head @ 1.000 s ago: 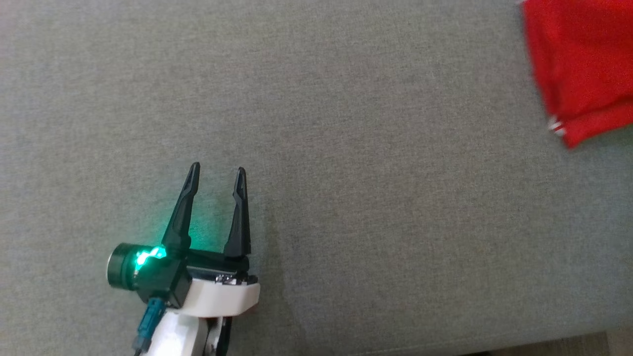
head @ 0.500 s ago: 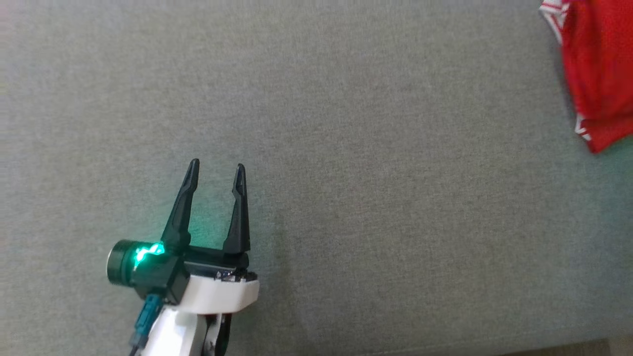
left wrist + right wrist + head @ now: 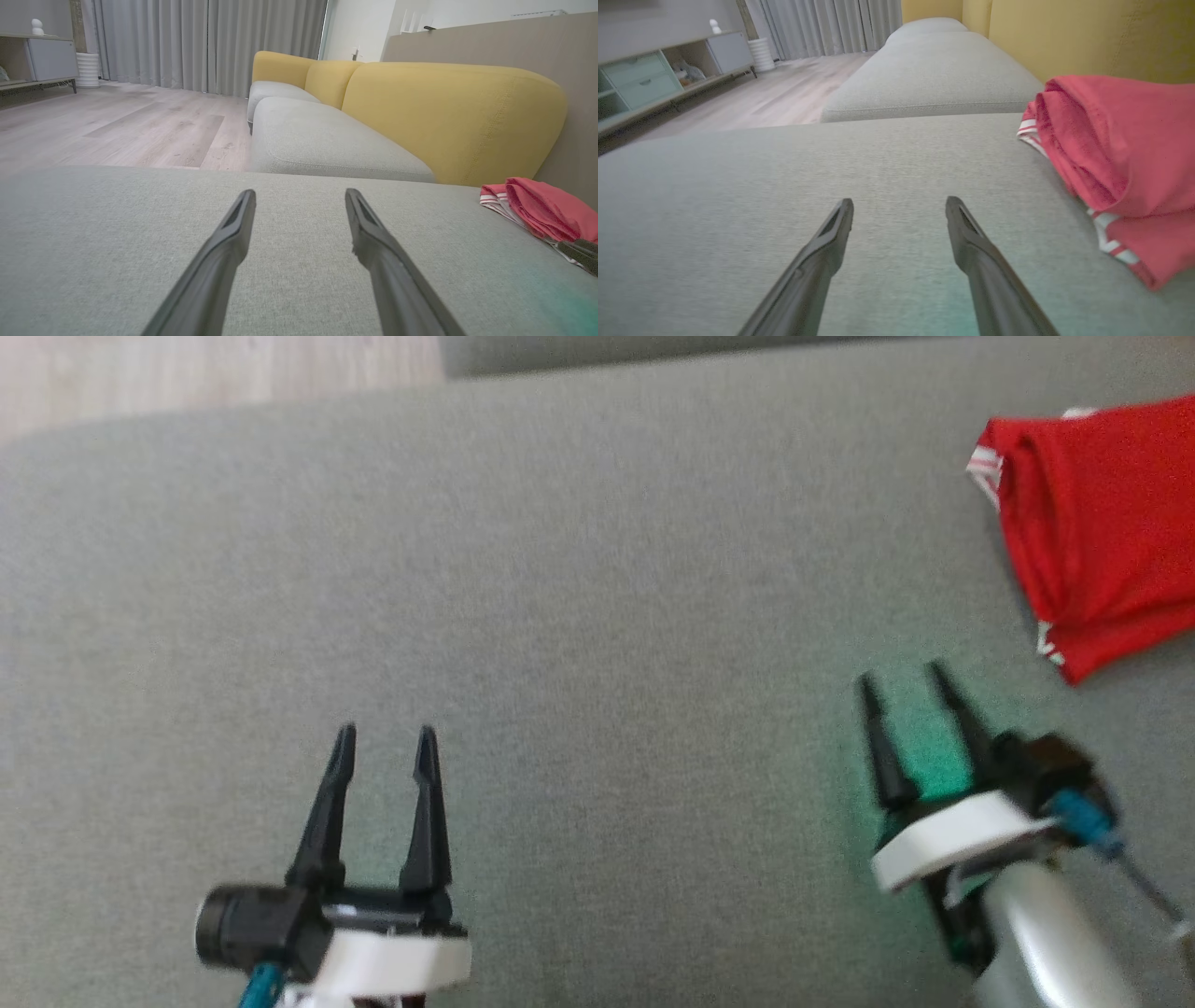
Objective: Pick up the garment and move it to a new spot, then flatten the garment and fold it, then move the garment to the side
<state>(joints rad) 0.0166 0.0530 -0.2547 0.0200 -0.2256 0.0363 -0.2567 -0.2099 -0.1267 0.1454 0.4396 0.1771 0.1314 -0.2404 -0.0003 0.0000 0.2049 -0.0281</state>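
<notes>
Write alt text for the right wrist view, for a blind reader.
A folded red garment with white stripes lies on a grey cushion, right of the open, empty right gripper. A yellow backrest and wood floor are behind.

The red garment (image 3: 1092,532) lay folded into a thick, compact bundle on the grey sofa cushion (image 3: 597,616). It sat at the far right of the head view, partly cut off by that view's edge. Its layers were stacked, with a rounded fold along the side facing the open cushion. Its white striped trim (image 3: 982,462) showed at the far corner and again at the near corner. In the right wrist view the bundle sat just in front of the yellow backrest (image 3: 1064,32), its top softly creased.
</notes>
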